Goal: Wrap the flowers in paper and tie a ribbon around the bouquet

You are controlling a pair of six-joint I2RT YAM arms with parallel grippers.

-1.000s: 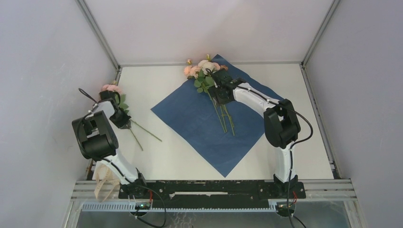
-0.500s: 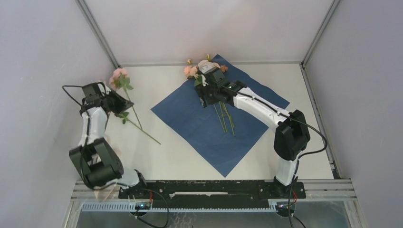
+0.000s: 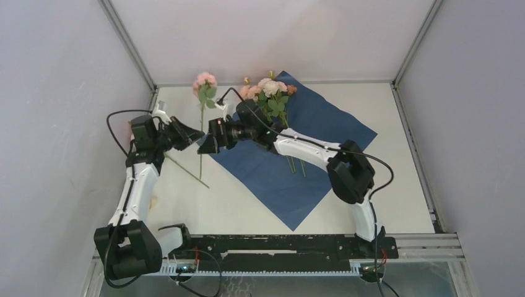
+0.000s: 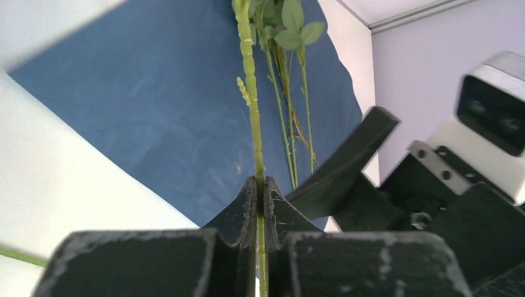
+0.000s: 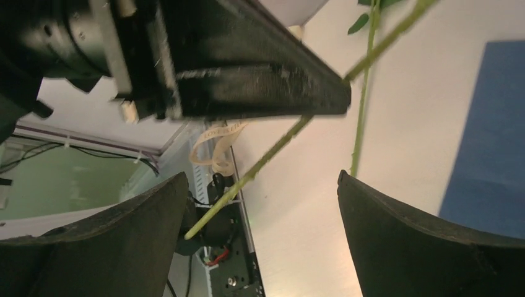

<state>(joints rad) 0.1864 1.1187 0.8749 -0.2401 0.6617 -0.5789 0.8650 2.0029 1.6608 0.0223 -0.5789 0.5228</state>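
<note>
On the far corner of the paper [image 3: 266, 167] lie most of the flowers [image 3: 267, 91], heads toward the back wall and stems pointing in toward the middle of the sheet. The paper itself is spread flat on the table [image 3: 396, 185] with no edge folded over them, so the wrapping has not begun.

Gathering is the step in hand, by my judgement. A single rose [image 3: 203, 82] is held off the table just left of the sheet. The left gripper [image 4: 260, 185] is clamped tight on its thin stem, with the bloom well apart from the bunch. A loose stem [image 3: 186, 171] lies on the table beside the paper's left corner; I cannot tell whether it belongs to another flower.

Right beside the left gripper, the right gripper [image 5: 260, 179] has its fingers spread wide around that same stem without touching it. This looks like a handover about to happen.

The ribbon [image 5: 213, 145] lies in a loose curl at the near left edge of the table, untouched.

Left to do: add the last rose or roses, roll the sheet into a cone, and tie it.
</note>
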